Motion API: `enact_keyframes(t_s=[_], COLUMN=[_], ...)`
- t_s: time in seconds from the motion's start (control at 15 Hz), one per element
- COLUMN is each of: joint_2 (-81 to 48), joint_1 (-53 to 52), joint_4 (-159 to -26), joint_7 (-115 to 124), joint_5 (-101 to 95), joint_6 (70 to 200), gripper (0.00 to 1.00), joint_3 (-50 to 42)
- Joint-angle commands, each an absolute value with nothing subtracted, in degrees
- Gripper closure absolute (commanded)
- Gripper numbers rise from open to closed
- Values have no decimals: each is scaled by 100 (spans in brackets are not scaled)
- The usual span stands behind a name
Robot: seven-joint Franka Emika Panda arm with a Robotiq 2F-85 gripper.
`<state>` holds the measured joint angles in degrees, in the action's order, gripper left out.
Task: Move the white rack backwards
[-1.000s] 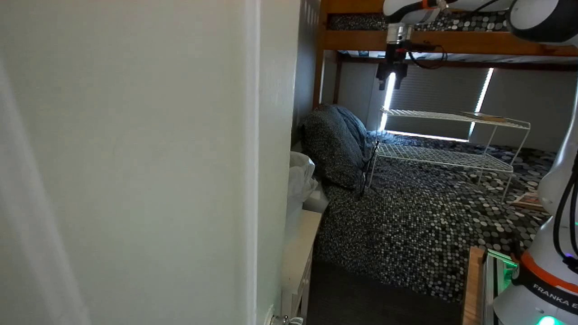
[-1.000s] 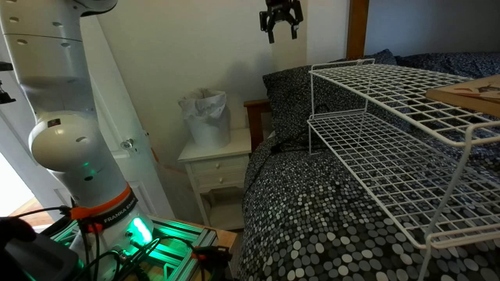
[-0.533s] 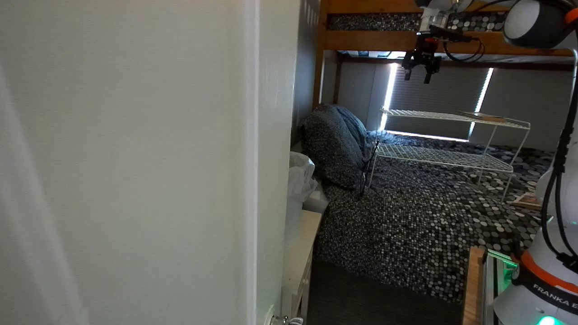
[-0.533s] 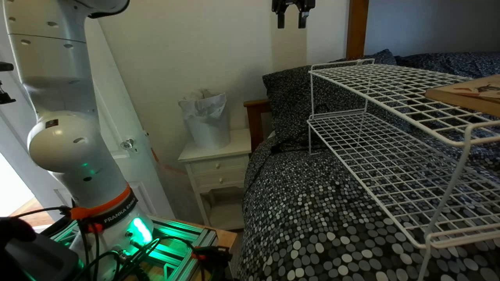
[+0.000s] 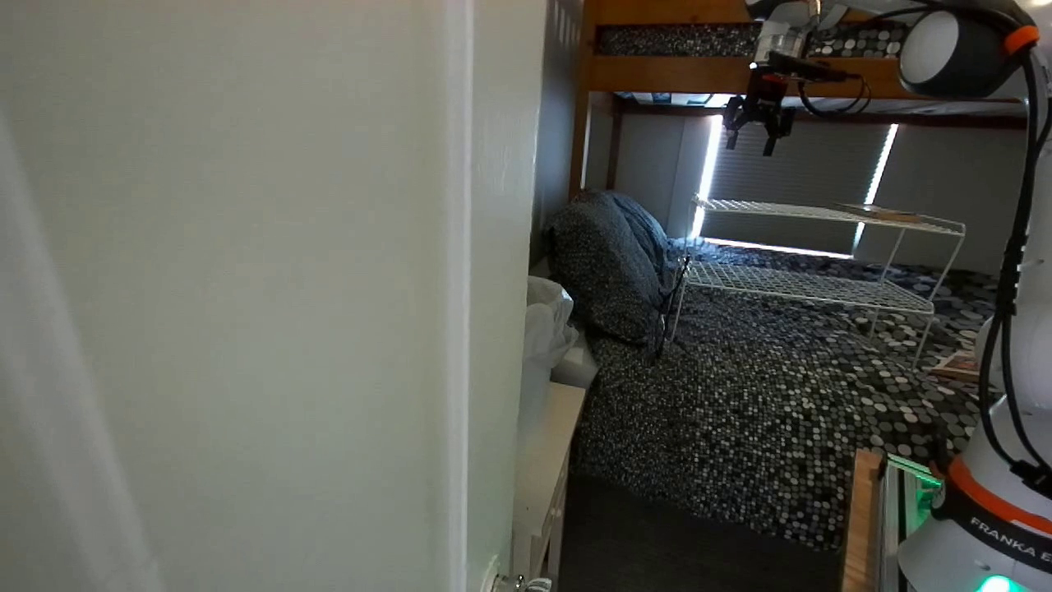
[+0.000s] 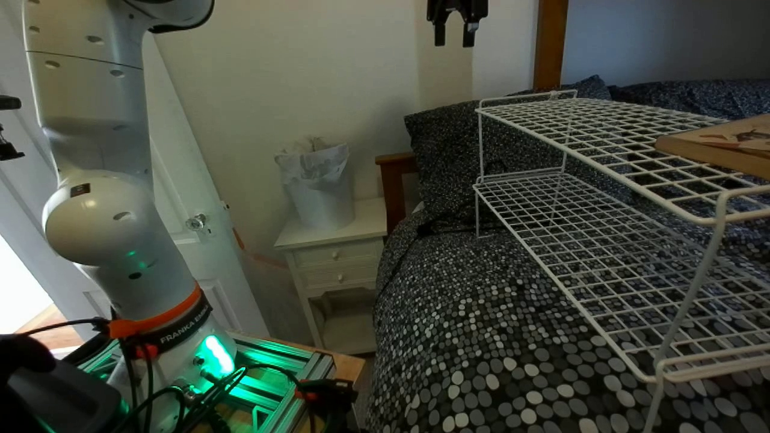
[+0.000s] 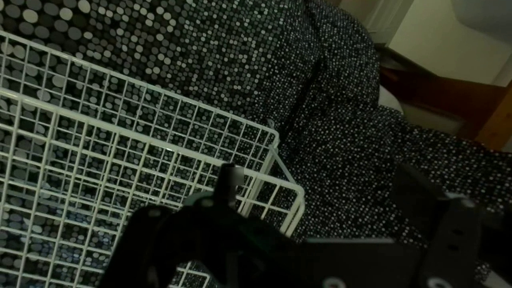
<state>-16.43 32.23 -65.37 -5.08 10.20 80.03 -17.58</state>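
The tool hung well above the rack, toward its end by the pillow, and it was released: in both exterior views its fingers were apart, with only air between them. I judged the step in hand to be the approach, with the grasp not yet made. To do it well, the tool needed to descend slowly, set one finger on each side of a top rail, and close gently, because such thin wire could slip or bend. "Backwards" I understood as toward the blind, away from the arm; the push ought to be slow and level, since a hold at one end might turn the whole rack, and the legs might catch in the soft cover. The book on the top shelf could also slide. The rack itself stood upright on this cover, just beside the pillow; whether they touched, I could not tell. It looked light and see-through to me: long, white, with two mesh shelves, one above the other, on slim legs.
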Motion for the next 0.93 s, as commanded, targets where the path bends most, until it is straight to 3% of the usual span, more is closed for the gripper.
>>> enact_keyframes(t_s=[0.0,0.87], joint_2=[-1830,-2906], joint_1=[3188,3175], joint_4=[-6322,-5330], joint_7=[438,2603], joint_5=[1288,1348], joint_6=[8221,8485], gripper=[0,0], joint_3=[-1768,-1735])
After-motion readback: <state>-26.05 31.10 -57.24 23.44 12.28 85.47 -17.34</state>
